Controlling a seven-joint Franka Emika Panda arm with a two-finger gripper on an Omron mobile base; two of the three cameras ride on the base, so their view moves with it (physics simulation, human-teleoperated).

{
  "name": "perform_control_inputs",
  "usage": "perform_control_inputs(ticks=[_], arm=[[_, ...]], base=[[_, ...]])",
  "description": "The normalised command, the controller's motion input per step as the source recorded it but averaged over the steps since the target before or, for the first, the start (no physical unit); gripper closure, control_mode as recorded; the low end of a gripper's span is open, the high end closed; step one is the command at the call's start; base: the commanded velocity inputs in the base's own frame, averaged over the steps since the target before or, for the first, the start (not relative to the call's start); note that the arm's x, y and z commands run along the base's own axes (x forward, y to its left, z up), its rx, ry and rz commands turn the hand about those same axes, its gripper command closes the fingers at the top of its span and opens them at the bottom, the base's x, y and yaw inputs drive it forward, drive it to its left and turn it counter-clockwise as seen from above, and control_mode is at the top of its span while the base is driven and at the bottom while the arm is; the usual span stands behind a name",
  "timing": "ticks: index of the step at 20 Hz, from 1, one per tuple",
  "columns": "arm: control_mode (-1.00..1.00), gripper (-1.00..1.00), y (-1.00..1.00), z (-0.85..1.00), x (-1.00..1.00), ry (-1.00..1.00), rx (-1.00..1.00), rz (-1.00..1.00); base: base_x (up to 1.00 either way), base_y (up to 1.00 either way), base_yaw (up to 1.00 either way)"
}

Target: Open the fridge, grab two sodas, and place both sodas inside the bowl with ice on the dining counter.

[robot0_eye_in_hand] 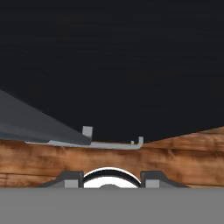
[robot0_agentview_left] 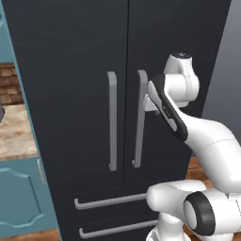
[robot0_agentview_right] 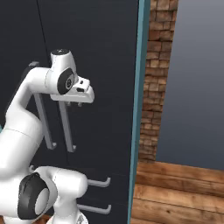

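Two doors of the fridge (robot0_agentview_left: 70, 61) are shut, black panels meeting at a centre seam, each with a long grey vertical handle beside that seam. Left handle (robot0_agentview_left: 112, 120) stands free. Right handle (robot0_agentview_left: 139, 117) has the gripper (robot0_agentview_left: 149, 104) at its upper part; from the left base view the hand sits right against the bar, with the bulky white wrist just to the right of it. From the right base view the hand (robot0_agentview_right: 75, 101) points down and its short fingers overlap the top of the right handle (robot0_agentview_right: 66, 127); whether they actually clasp the bar I cannot tell from that angle. Fingers read as well apart, with a wide gap between them. The hand view looks down the black door face (robot0_eye_in_hand: 113, 57) at a grey bar (robot0_eye_in_hand: 109, 144) running across, wood floor (robot0_eye_in_hand: 175, 157) beyond it, and two dark fingertips (robot0_eye_in_hand: 70, 178) low in the picture.

Below the doors, two drawers carry horizontal grey handles, upper (robot0_agentview_left: 110, 201) and lower (robot0_agentview_left: 117, 229), both shut.

Left of the fridge: teal cabinet (robot0_agentview_left: 21, 197) and a beige stone counter (robot0_agentview_left: 14, 134) with brick wall (robot0_agentview_left: 7, 84) behind. Right of the fridge: a teal side panel (robot0_agentview_right: 138, 109), a brick column (robot0_agentview_right: 153, 78), a grey wall (robot0_agentview_right: 197, 78) and plank floor (robot0_agentview_right: 179, 192).
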Motion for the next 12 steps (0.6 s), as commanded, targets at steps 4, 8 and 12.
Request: perform_control_inputs(ticks=[4, 8, 12], arm=[[1.0, -1.0, 0.0, 0.0, -0.12, -0.04, 0.0, 0.0], [1.0, -1.0, 0.0, 0.0, 0.0, 0.0, 0.0, 0.0], [1.0, -1.0, 0.0, 0.0, 0.0, 0.0, 0.0, 0.0]], base=[[-0.27, 0.03, 0.0], [-0.61, 0.22, 0.0], [-0.64, 0.28, 0.01]])
